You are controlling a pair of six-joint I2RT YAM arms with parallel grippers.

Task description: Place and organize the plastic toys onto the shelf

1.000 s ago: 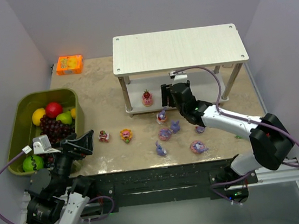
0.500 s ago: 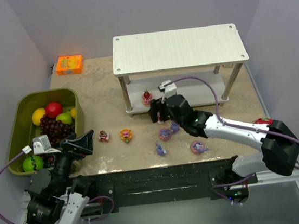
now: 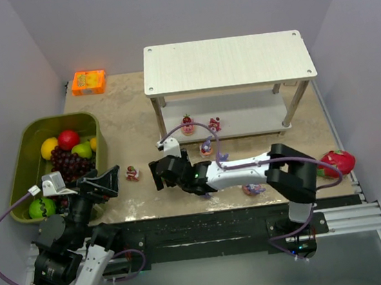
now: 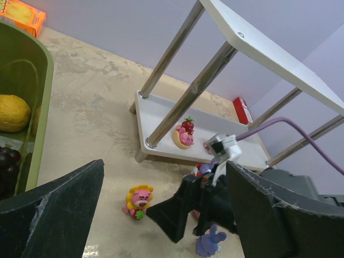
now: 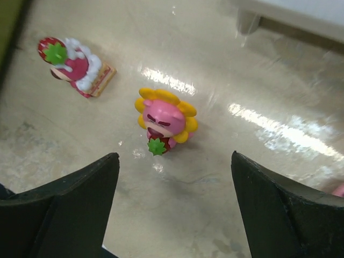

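Two toys already stand on the lower board (image 3: 257,117) of the shelf (image 3: 228,61), toward its left end: a cherry-topped cake figure (image 3: 187,124) and, just to its right, a smaller pink figure (image 3: 214,123). The top board is bare. The rest are down on the table (image 3: 125,122) in front of the shelf. The right gripper (image 5: 174,177) reaches far left across the front of the table and hangs low over it. Its fingers (image 5: 70,204) are spread wide with nothing held. A yellow-maned pink figure (image 5: 165,121) stands upright just ahead of the gap, touched by neither finger. A strawberry-topped figure (image 5: 75,64) lies tipped on its side, off to the left and clear of the gripper. One purple bunny on a pink base (image 3: 206,146) sits just in front of the shelf, behind the right arm. Another bunny on a donut base (image 3: 254,189) sits near the table's front edge. Other bunnies are partly hidden by the arm, so the count is unsure. The left gripper (image 4: 165,166) is raised at the near left, beside the front right corner of the olive bin (image 3: 99,136). Its fingers (image 4: 59,209) are also wide apart and empty. The bin holds grapes (image 3: 68,164) and other fruit. An orange box (image 3: 88,82) lies at the back left, and a dragon fruit (image 3: 337,162) rests at the table's right edge.
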